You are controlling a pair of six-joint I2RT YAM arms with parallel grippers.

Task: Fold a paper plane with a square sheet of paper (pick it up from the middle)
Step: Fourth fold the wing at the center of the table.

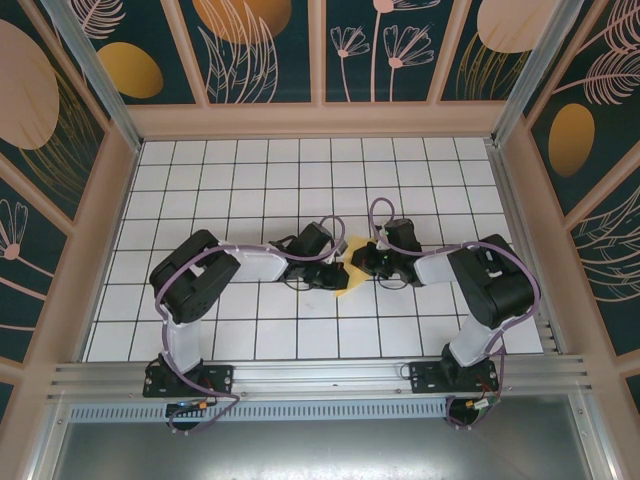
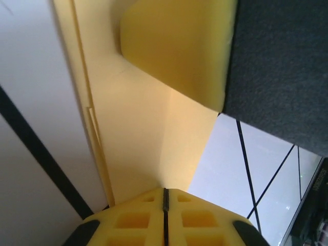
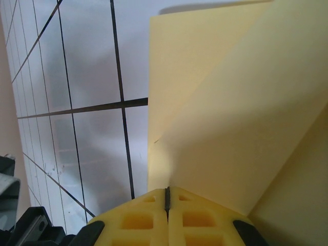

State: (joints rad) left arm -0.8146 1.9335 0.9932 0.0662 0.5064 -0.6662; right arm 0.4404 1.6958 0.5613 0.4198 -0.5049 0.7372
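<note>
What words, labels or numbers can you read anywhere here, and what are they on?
No text can be read.
The paper is blank.
The walls carry painted flowers and leaves, no lettering.
The small board up front is too small to read.

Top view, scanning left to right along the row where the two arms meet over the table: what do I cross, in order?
Left arm → left gripper → yellow paper → right gripper → right arm.
</note>
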